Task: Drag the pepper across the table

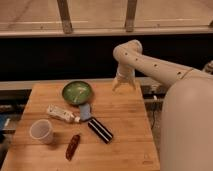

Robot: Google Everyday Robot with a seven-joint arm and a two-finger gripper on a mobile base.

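Observation:
The pepper point(73, 146) is a small dark-red tapered object lying near the front of the light wooden table point(125, 130), to the right of a white cup. My gripper point(123, 86) hangs from the white arm above the table's far right edge, well behind and to the right of the pepper. It holds nothing that I can see.
A green bowl point(77, 92) sits at the back middle. A white tube point(62, 114), a small blue object point(85, 112) and a black striped bar point(100, 130) lie mid-table. A white cup point(41, 131) stands front left. My white body point(187, 125) fills the right side.

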